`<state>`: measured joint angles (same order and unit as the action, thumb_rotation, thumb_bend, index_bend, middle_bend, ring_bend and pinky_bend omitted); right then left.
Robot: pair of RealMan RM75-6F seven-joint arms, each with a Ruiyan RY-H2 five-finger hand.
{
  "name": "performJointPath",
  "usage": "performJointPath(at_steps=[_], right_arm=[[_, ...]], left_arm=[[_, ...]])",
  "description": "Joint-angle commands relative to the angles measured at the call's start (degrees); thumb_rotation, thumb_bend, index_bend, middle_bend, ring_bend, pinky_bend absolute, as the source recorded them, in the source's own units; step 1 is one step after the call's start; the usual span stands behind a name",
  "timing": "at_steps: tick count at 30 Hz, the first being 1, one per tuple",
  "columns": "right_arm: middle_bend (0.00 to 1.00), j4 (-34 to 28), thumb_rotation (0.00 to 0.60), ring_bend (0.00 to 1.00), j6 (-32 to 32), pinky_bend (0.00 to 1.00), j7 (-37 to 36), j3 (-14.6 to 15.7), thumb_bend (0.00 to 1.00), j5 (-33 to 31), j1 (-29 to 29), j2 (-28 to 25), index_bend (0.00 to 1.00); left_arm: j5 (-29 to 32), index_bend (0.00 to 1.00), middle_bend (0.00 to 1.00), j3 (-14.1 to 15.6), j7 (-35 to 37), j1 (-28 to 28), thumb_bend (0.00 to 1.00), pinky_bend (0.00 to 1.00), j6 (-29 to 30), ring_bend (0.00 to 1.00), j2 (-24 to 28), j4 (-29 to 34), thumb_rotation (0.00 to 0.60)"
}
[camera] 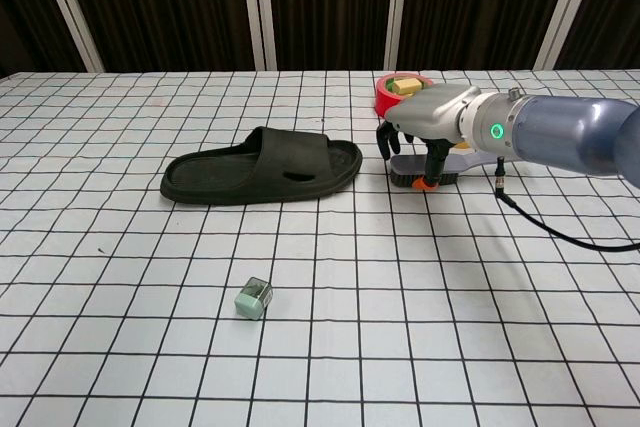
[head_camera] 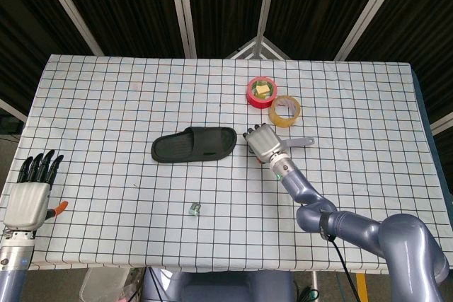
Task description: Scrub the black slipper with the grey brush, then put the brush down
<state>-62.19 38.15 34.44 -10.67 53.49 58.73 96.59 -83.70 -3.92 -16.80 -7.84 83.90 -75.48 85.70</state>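
One step in hand: pickup of grey brush (camera: 440, 164), scrub not yet begun.

Nearest, small green cube (camera: 253, 299) on checked table (camera: 320, 367), clear of work. Farther left in head view only, left hand (head_camera: 30, 194) at table's near corner, fingers straight and apart, nothing held; absent from chest view. Mid-table, black slipper (camera: 262, 167) flat, sole down, untouched. Just right of it, right hand (camera: 428, 125) draped over brush, fingers curled down around brush head; firm hold or mere contact: cannot tell. Brush resting on table, handle (head_camera: 303, 142) visible from both views. Next move judged: secure grip, lift, carry left onto slipper. Beyond, yellow tape roll (head_camera: 285, 109) and red roll (head_camera: 260, 93).
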Motion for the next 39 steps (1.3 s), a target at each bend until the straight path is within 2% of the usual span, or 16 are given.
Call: performJointPath(at_steps=[1, 25, 39], right_arm=[[0.32, 0.20, 0.600, 0.29, -0.18, 0.37, 0.45, 0.31, 0.35, -0.10, 0.39, -0.15, 0.35], [0.36, 1.63, 0.600, 0.33, -1.26, 0.44, 2.05, 2.12, 0.35, -2.81, 3.00, -0.56, 0.41], [0.45, 1.70, 0.600, 0.39, -0.60, 0.49, 1.43, 2.80, 0.35, -2.88, 3.30, -0.80, 0.49]], left_arm=[[0.01, 0.00, 0.00, -0.01, 0.02, 0.03, 0.09, 0.04, 0.11, 0.00, 0.03, 0.03, 0.600], [0.31, 0.00, 0.00, -0.01, -0.06, 0.00, 0.09, 0.04, 0.47, 0.00, 0.17, 0.25, 0.600], [0.26, 0.00, 0.00, 0.12, -0.31, -0.09, 0.09, 0.04, 0.54, 0.00, 0.09, 0.40, 0.600]])
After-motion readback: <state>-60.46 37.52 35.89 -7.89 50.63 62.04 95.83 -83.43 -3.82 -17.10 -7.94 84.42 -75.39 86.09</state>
